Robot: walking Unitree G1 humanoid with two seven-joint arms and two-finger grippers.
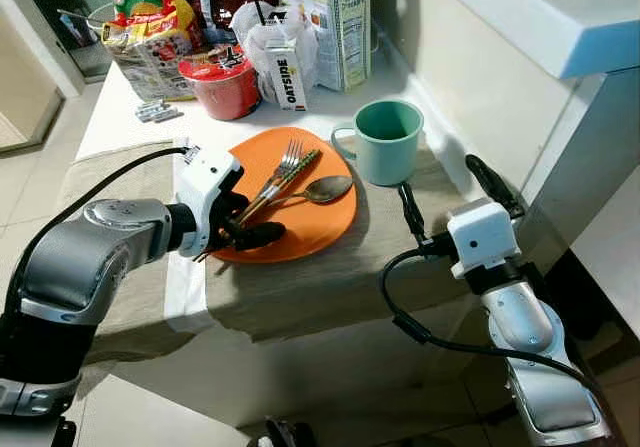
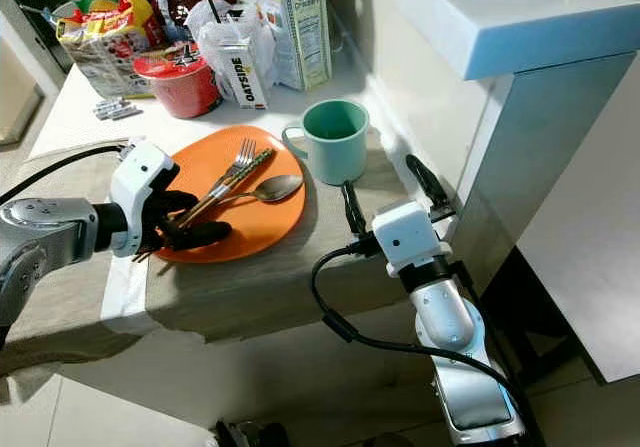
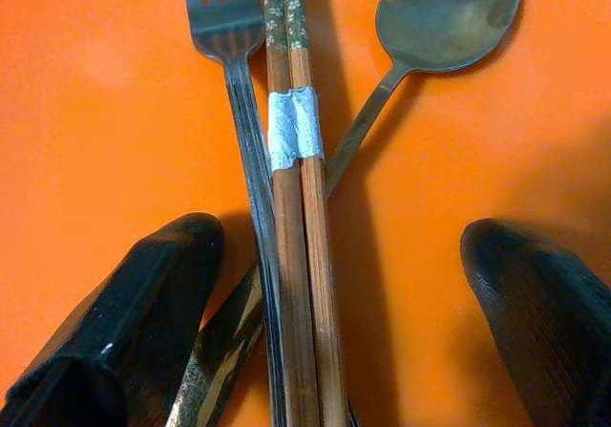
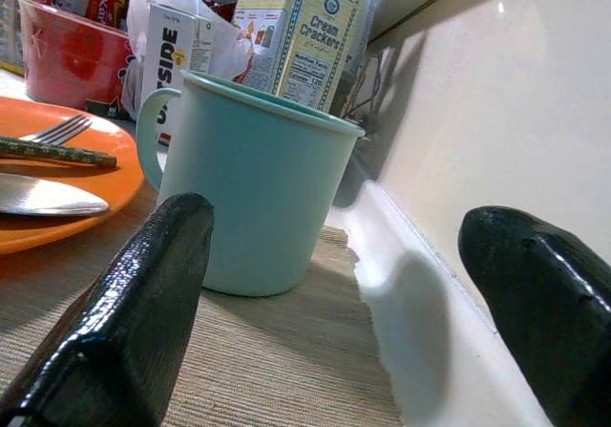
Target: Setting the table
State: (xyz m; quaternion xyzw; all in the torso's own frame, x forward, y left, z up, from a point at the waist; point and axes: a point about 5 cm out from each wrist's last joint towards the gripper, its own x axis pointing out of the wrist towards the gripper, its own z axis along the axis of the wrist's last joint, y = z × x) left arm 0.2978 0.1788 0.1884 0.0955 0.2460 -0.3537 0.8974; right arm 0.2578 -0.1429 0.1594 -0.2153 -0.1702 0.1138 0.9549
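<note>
An orange plate (image 1: 320,225) lies on a beige cloth mat (image 1: 330,282). On the plate are a fork (image 1: 288,157), a taped pair of chopsticks (image 3: 294,131) and a spoon (image 1: 325,189), their handles pointing at my left gripper (image 1: 250,222). That gripper is open over the plate's near-left rim, with one black finger (image 3: 143,322) on each side of the handles. A teal mug (image 1: 388,142) stands right of the plate. My right gripper (image 1: 438,177) is open just short of the mug, at mat height, holding nothing.
Behind the plate stand a red noodle cup (image 1: 222,82), an Oatside carton (image 1: 285,72), a cracker box (image 1: 335,17) and snack bags (image 1: 150,17). A white counter wall (image 1: 500,87) runs close along the right of the mug. The table's front edge lies under my arms.
</note>
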